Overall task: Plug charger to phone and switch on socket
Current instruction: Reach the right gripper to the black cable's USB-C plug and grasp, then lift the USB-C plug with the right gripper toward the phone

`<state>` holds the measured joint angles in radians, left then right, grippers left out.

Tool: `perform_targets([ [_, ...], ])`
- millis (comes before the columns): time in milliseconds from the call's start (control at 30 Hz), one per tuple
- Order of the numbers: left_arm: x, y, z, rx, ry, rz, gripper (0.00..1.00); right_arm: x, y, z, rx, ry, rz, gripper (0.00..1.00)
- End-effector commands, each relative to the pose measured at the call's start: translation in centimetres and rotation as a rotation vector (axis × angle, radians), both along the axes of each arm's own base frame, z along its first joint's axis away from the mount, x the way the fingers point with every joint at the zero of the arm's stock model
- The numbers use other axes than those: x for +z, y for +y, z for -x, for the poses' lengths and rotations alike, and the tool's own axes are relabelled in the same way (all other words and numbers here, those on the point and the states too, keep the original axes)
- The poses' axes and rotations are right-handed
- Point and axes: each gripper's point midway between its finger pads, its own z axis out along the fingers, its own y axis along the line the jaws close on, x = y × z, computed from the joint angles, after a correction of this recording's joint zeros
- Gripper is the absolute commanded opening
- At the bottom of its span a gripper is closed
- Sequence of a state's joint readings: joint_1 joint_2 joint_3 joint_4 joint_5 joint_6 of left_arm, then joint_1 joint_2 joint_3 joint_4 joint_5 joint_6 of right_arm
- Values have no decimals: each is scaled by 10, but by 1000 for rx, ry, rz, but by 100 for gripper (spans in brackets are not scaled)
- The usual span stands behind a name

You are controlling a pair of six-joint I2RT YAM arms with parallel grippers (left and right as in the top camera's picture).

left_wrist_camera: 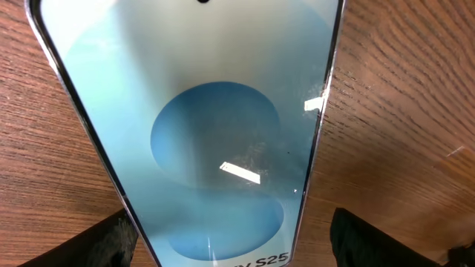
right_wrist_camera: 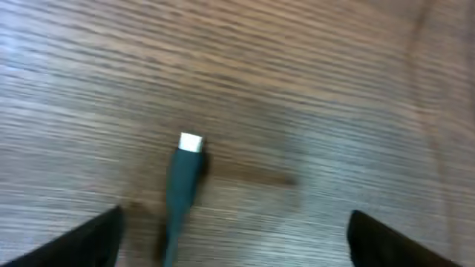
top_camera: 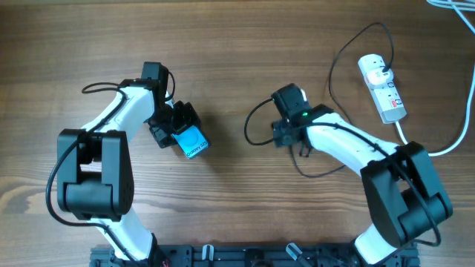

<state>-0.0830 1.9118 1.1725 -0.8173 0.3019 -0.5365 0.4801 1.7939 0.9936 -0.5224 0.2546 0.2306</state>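
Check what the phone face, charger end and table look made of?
phone: glossy, glass-like face; sharp light reflections.
charger: matte dark sleeve, likely plastic or rubber; pale tip, maybe metal, blurred.
table: wood or wood-look laminate; grain lines, low sheen.

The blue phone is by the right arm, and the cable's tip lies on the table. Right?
Not quite: the phone is by the left gripper, as the overhead view shows. The charger tip does lie on the table.
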Motion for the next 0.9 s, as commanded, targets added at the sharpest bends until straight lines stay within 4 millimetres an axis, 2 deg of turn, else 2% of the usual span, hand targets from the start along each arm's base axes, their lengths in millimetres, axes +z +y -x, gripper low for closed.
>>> perform_targets([
  [0,-29,-8,24,-15,101,33,84,-23,13,21,28,138,-100,100],
  [67,-29,-8,24,-15,101,33,84,-12,9,15,1,147,-99,81],
  [100,-29,-8,24,-15,100,33,84,-8,6,13,-29,149,-94,65],
  [133,-29,-8,24,-15,100,33,84,-7,2,12,-59,150,-95,56],
  [167,-29,-8,24,-15,101,33,84,-9,-7,11,-159,153,-112,46],
  [233,-29,-8,24,-15,101,33,84,-9,-9,7,-204,151,-156,43],
  [300,-29,-8,23,-15,97,33,85,-8,1,2,-189,145,-217,40],
  [533,-31,-4,21,-16,87,8,84,-13,-2,-6,-192,90,-208,37],
  [733,-31,-4,21,-16,88,8,84,-22,-5,-3,-229,114,-206,32],
  [867,-31,-4,21,-16,88,8,84,-36,-3,-1,-236,151,-222,20],
])
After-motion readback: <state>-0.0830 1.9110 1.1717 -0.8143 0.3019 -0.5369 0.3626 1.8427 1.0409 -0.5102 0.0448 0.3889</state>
